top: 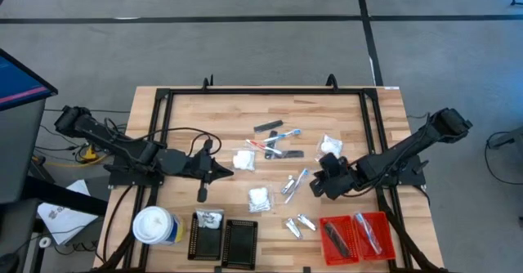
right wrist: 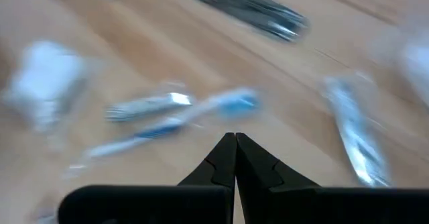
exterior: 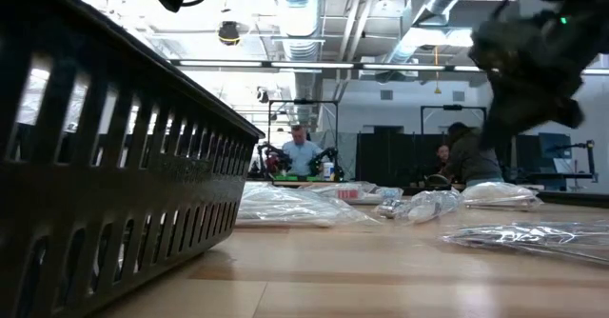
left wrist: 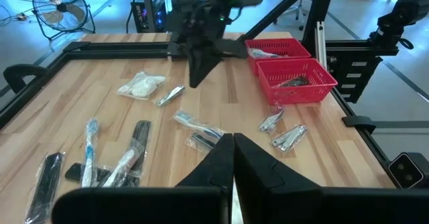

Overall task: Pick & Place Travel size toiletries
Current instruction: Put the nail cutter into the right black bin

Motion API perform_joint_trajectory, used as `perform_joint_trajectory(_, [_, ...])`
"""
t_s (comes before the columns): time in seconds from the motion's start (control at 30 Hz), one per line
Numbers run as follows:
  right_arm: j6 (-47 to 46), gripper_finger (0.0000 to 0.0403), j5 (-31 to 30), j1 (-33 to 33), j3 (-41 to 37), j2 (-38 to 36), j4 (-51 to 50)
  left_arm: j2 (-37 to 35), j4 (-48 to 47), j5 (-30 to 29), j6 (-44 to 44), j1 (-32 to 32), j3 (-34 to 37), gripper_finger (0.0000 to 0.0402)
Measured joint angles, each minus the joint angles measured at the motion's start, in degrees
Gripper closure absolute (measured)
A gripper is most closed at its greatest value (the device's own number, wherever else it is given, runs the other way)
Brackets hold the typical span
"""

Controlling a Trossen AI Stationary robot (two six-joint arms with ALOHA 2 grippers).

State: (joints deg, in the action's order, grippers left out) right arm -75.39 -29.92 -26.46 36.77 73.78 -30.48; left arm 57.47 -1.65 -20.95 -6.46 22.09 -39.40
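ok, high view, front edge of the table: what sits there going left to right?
White-topped round canister → black ribbed tray holding a clear packet → second black ribbed tray → two silvery sachets → red ribbed tray with a dark bar → second red ribbed tray.

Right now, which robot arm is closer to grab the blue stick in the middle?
Probably the right. The right gripper hangs just beside the blue stick. The left gripper waits farther off, past a white packet.

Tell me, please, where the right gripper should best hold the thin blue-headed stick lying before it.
Probably grip the thin blue-headed stick at mid-shaft from straight above, fingers across its width: it lies flat on the wooden table. The right gripper, now shut, must open first.
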Motion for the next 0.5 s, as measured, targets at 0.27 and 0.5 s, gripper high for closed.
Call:
perform_joint_trajectory(0.27, [-5.5,0.0401,0.7,-0.5,0.0,0.1,-5.6,0.0,0.0,0.0,0.0,0.0,0.0,0.0401])
perform_joint_trajectory(0.5, [-6.5,0.0358,0.6,0.5,-0.1,0.6,-9.1,0.0,0.3,0.0,0.0,0.0,0.0,0.0401])
